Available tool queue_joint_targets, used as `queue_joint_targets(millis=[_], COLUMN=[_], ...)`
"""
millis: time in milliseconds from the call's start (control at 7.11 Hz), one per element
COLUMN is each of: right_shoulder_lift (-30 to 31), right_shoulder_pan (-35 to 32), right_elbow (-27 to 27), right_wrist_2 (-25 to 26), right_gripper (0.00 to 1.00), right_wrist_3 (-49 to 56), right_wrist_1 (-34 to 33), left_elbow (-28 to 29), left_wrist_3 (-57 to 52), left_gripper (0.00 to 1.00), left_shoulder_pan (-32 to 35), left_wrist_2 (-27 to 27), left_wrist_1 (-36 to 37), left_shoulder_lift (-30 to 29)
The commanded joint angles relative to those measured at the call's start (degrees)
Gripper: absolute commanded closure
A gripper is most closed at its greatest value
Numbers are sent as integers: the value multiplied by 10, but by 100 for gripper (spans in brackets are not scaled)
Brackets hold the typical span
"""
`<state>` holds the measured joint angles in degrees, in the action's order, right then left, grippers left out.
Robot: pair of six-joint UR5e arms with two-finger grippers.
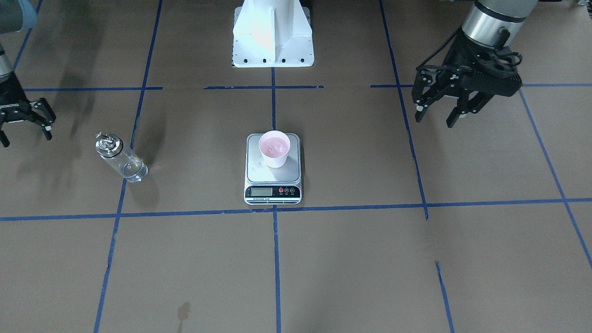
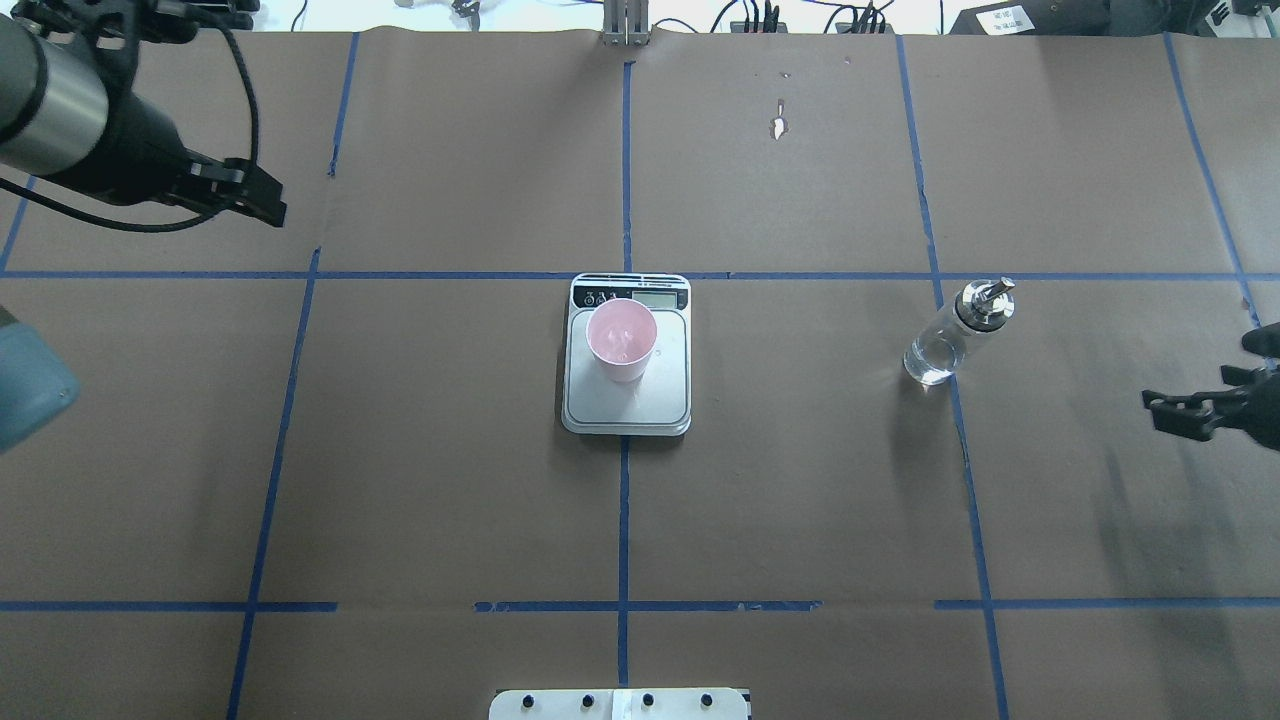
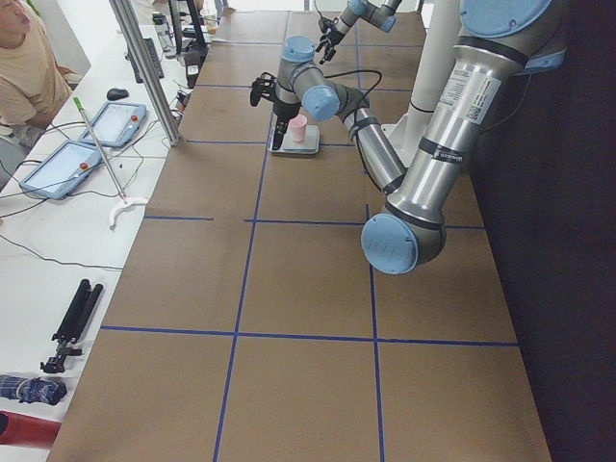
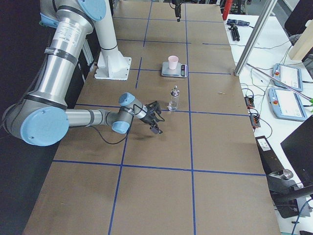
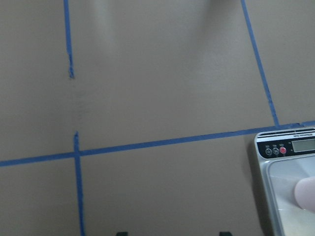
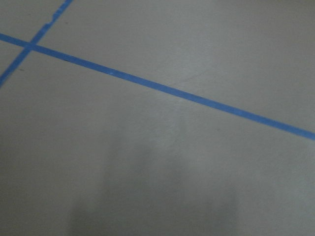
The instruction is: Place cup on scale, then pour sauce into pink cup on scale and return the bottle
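Note:
The pale pink cup (image 1: pixel 274 149) stands upright on the silver-grey scale (image 1: pixel 273 187) at the table's middle; it also shows in the overhead view (image 2: pixel 622 340). The clear glass bottle (image 1: pixel 121 158) with its silver pourer cap stands on the table, on my right side (image 2: pixel 950 335), with clear sauce low inside. My right gripper (image 1: pixel 26 137) is open and empty, low above the table, near the bottle. My left gripper (image 1: pixel 434 119) is open and empty, held above the table far from the scale. The left wrist view shows the scale's corner (image 5: pixel 275 196) and the cup's edge (image 5: pixel 307 194).
Brown paper with blue tape lines (image 1: pixel 275 259) covers the table. The robot's white base (image 1: pixel 273 34) stands behind the scale. A small dark stain (image 1: pixel 183 312) marks the paper at the operators' side. A person (image 3: pixel 24 67) and tablets sit beside the table.

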<state>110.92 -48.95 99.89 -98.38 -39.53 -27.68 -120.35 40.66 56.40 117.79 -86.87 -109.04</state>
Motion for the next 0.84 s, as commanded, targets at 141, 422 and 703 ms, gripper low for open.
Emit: queue_joint_targets(millis=[141, 422, 703], right_shoulder_lift=[-138, -236, -269], right_shoulder_pan=[-307, -384, -418], right_elbow=[-26, -25, -24], right_wrist_2=[-270, -317, -324], right_gripper=[0, 0, 0], right_wrist_3=[322, 465, 565], right_wrist_1=[-298, -566, -736], left_elbow=[42, 186, 307], left_wrist_3=[-240, -412, -457], left_gripper=[31, 31, 32], left_shoulder_pan=[149, 270, 329], left_wrist_2=[11, 128, 162], left_wrist_1=[-1, -8, -5], left_shoulder_lift=[80, 75, 61])
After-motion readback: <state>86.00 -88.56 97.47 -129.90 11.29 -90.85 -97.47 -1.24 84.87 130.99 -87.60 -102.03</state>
